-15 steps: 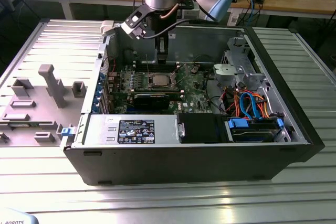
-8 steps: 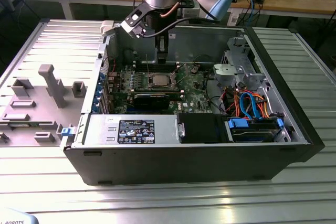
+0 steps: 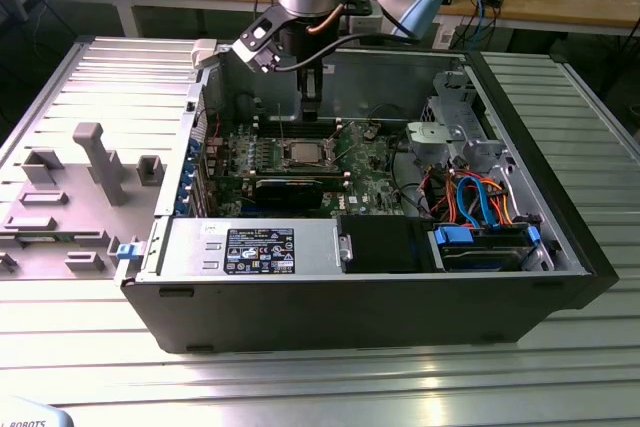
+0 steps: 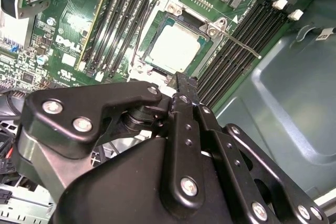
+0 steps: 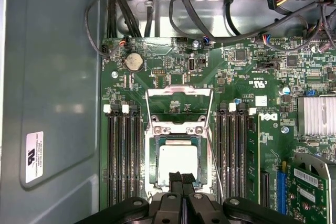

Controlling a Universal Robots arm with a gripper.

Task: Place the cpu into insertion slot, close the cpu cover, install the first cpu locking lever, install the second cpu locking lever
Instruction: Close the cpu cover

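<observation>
The cpu [image 5: 178, 163], a pale silver square chip, lies in the insertion slot [image 5: 153, 166] on the green board; it is also plain in the second wrist view [image 4: 176, 48]. The cpu cover [image 5: 179, 92], a thin metal frame with a square window, is swung open beyond the slot. A thin locking lever [image 4: 239, 43] sticks out straight beside the slot. My gripper [image 5: 182, 177] hangs just above the near edge of the chip, its black fingers [image 4: 182, 83] pressed together and shut with nothing between them. In the exterior view the gripper [image 3: 312, 119] hangs over the slot [image 3: 305, 154].
Long black memory slots [image 5: 123, 156] flank the socket on both sides. A finned heatsink [image 5: 316, 116] and expansion cards lie to one side. Cables [image 5: 173, 3] run along the case wall. The open case has a drive cage [image 3: 455, 127] and blue cables [image 3: 480, 197] at the exterior view's right.
</observation>
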